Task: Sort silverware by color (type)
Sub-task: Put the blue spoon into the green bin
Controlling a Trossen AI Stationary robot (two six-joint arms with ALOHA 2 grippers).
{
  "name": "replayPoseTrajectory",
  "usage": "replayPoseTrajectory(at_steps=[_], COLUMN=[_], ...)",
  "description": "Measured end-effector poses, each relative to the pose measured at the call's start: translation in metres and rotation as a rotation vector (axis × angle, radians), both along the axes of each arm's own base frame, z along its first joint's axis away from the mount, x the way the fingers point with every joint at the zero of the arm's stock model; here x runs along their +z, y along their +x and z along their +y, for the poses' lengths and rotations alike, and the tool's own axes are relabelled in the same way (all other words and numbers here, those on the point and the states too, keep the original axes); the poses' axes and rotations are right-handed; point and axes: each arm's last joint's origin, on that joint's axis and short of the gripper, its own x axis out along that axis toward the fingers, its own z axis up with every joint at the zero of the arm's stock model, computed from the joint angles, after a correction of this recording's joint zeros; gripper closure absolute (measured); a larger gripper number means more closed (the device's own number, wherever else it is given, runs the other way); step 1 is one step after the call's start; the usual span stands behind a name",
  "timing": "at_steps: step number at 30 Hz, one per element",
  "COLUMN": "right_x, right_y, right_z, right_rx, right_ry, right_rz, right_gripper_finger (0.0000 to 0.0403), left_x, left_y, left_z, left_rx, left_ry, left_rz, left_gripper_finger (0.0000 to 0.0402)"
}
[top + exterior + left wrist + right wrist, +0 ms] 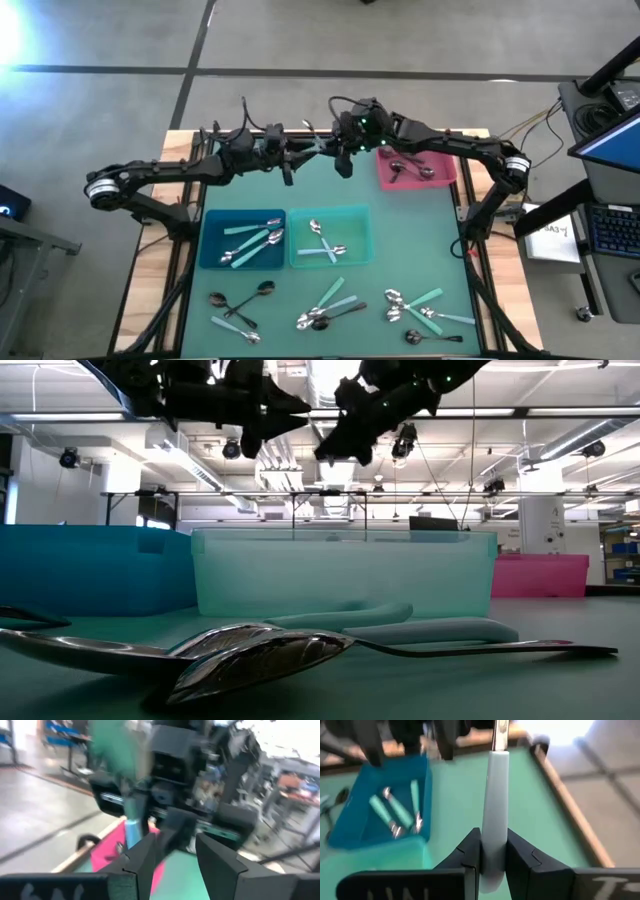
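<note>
1. Right hand (pixel 488 857): raised over the desk's (pixel 400 230) far middle, pinching a pale blue-handled spoon (pixel 495 805) by its handle.
2. Left hand (pixel 172 855): fingers spread, facing the right hand.
3. Blue bin (pixel 212 250): holds teal-handled spoons.
4. Loose spoons (pixel 330 305): lie along the near edge.
5. Risk: the smooth handle could slip or tilt, misdropping into the blue bin.

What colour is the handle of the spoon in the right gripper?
Pale blue; the right wrist view shows the spoon's handle best.
</note>
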Motion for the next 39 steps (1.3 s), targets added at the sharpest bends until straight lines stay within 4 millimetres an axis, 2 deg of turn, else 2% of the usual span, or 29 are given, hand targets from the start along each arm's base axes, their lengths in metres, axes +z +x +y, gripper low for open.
replayPoseTrajectory(at_steps=[4, 7, 16, 21, 25, 32, 39], right_x=[0.009, 0.016, -0.009, -0.022, -0.032, -0.061, -0.087], right_y=[-0.009, -0.014, -0.01, -0.008, -0.01, -0.02, -0.027], right_z=[0.01, 0.026, 0.111, 0.153, 0.178, 0.2, 0.214], right_rx=[-0.011, 0.002, 0.072, 0.049, -0.005, -0.123, -0.133], right_ry=[0.07, 0.111, 0.191, 0.201, 0.196, 0.229, 0.3], right_rz=[0.048, 0.056, 0.206, 0.26, 0.277, 0.323, 0.31], right_gripper_finger=[0.0359, 0.0359, 0.0359, 0.0359, 0.0359, 0.0359, 0.0358], left_x=[-0.001, -0.002, -0.007, -0.006, -0.006, -0.01, -0.011], left_y=[-0.008, -0.017, -0.051, -0.061, -0.064, -0.064, -0.062], left_z=[-0.006, -0.013, -0.027, -0.031, -0.032, -0.039, -0.06], left_rx=[-0.101, -0.171, -0.139, -0.132, -0.129, -0.157, -0.252], left_ry=[-0.056, -0.113, -0.243, -0.272, -0.296, -0.37, -0.409], left_rz=[0.082, 0.163, 0.419, 0.461, 0.474, 0.511, 0.556], left_gripper_finger=[0.0275, 0.0275, 0.0274, 0.0274, 0.0274, 0.0274, 0.0274])
